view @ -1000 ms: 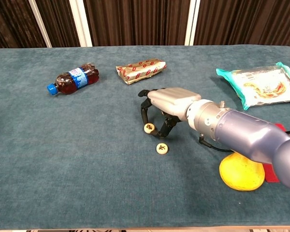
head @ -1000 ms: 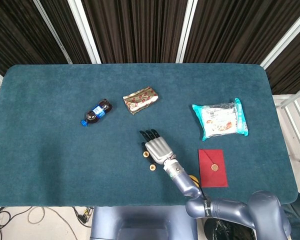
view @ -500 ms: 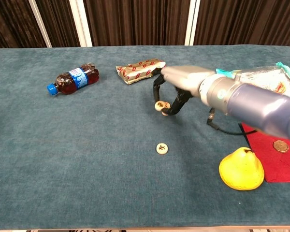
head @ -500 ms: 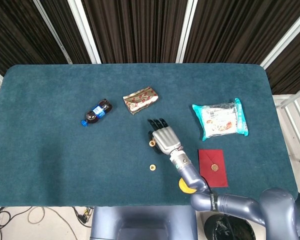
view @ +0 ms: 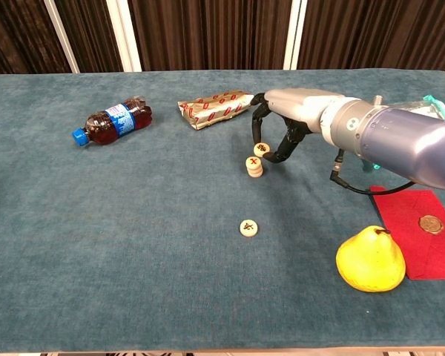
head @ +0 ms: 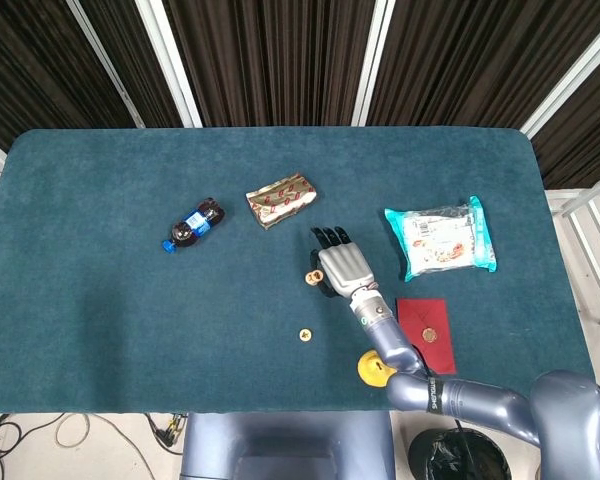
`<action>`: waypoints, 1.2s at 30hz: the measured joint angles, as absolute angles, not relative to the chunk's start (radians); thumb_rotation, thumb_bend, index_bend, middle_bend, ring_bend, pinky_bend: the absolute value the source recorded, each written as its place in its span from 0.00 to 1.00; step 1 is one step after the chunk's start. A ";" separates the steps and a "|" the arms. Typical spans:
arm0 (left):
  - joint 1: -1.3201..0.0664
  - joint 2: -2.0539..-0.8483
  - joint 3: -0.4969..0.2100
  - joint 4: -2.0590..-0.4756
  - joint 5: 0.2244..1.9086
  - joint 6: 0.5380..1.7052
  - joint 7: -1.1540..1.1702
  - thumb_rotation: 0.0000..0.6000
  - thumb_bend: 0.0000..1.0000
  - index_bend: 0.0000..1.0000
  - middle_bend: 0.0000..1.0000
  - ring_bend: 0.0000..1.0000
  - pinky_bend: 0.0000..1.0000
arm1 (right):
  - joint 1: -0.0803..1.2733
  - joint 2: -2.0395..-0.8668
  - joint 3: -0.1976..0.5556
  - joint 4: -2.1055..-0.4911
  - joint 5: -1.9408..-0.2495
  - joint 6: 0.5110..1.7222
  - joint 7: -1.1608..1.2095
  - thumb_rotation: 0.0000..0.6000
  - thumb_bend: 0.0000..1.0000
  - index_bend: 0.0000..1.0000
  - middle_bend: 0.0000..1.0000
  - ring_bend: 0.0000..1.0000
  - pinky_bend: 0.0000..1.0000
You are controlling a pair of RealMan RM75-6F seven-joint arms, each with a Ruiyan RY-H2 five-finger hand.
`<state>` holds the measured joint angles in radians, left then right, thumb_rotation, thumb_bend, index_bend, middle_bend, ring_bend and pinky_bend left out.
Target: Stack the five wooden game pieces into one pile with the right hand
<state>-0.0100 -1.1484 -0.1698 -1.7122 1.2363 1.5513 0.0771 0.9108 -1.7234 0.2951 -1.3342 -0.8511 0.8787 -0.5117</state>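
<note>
Teal cloth covers the surface (view: 96, 252), and on it the wooden game pieces carry the only marks close to legible: the top of the small stack (view: 254, 166) shows a red character, the lone piece (view: 248, 228) nearer the front edge shows a dark one, and the piece held in the right hand (view: 276, 133) shows a dark character too, though none can be read as a word. The bottle (view: 111, 121) has a blue label and the gold wrapper (view: 215, 108) has red print, both too small to read. The chest view shows the held piece (view: 262, 149) pinched between thumb and fingertip, the other fingers curled loosely beside it, just up and to the right of the stack, at about its 1 o'clock and apart from it. The head view shows only the back of the right hand (head: 342, 268) with two overlapping pieces at its 9 o'clock edge, the held one and the top of the stack; the lone piece (head: 305, 334) lies at the hand's 7 o'clock. The chest view cuts off most of the snack packet (view: 400, 132), which the head view shows whole. A yellow pear (view: 369, 259) sits beside a red envelope (view: 419, 231). The left hand appears in neither view.
</note>
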 measured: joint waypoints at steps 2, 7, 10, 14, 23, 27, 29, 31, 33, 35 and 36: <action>-0.010 -1.149 -0.170 -1.712 1.236 1.552 0.077 1.00 0.60 0.10 0.00 0.00 0.00 | 0.918 -1.730 0.295 -1.323 -0.846 0.877 -0.511 1.00 0.42 0.53 0.00 0.00 0.00; -0.010 -1.148 -0.171 -1.714 1.233 1.549 0.074 1.00 0.60 0.10 0.00 0.00 0.00 | 0.930 -1.743 0.293 -1.300 -0.827 0.872 -0.513 1.00 0.42 0.53 0.00 0.00 0.00; -0.010 -1.148 -0.170 -1.716 1.234 1.548 0.075 1.00 0.60 0.10 0.00 0.00 0.00 | 0.932 -1.749 0.287 -1.292 -0.824 0.874 -0.514 1.00 0.42 0.53 0.00 0.00 0.00; -0.010 -1.149 -0.169 -1.716 1.237 1.551 0.077 1.00 0.60 0.10 0.00 0.00 0.00 | 0.938 -1.758 0.282 -1.281 -0.820 0.873 -0.514 1.00 0.42 0.53 0.00 0.00 0.00; -0.010 -1.148 -0.171 -1.718 1.232 1.547 0.073 1.00 0.60 0.10 0.00 0.00 0.00 | 0.951 -1.777 0.283 -1.251 -0.803 0.872 -0.513 1.00 0.42 0.53 0.00 0.00 0.00; -0.010 -1.147 -0.171 -1.717 1.233 1.548 0.074 1.00 0.60 0.10 0.00 0.00 0.00 | 0.952 -1.781 0.282 -1.242 -0.796 0.869 -0.509 1.00 0.42 0.53 0.00 0.00 0.00; -0.010 -1.147 -0.172 -1.717 1.232 1.549 0.073 1.00 0.60 0.10 0.00 0.00 0.00 | 0.952 -1.782 0.280 -1.240 -0.796 0.867 -0.506 1.00 0.42 0.53 0.00 0.00 0.00; -0.010 -1.147 -0.172 -1.717 1.231 1.548 0.073 1.00 0.60 0.10 0.00 0.00 0.00 | 0.952 -1.782 0.278 -1.238 -0.797 0.867 -0.505 1.00 0.42 0.53 0.00 0.00 0.00; -0.010 -1.147 -0.172 -1.717 1.231 1.548 0.074 1.00 0.60 0.10 0.00 0.00 0.00 | 0.952 -1.781 0.277 -1.238 -0.798 0.867 -0.503 1.00 0.42 0.53 0.00 0.00 0.00; -0.010 -1.148 -0.172 -1.717 1.231 1.548 0.074 1.00 0.60 0.10 0.00 0.00 0.00 | 0.952 -1.780 0.277 -1.239 -0.800 0.869 -0.500 1.00 0.42 0.53 0.00 0.00 0.00; -0.010 -1.148 -0.172 -1.716 1.230 1.548 0.074 1.00 0.60 0.10 0.00 0.00 0.00 | 0.952 -1.780 0.277 -1.239 -0.801 0.869 -0.499 1.00 0.42 0.53 0.00 0.00 0.00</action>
<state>-0.0101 -1.1476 -0.1719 -1.7164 1.2305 1.5480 0.0739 0.9518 -1.7797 0.2770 -1.2386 -0.8013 0.8694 -0.4989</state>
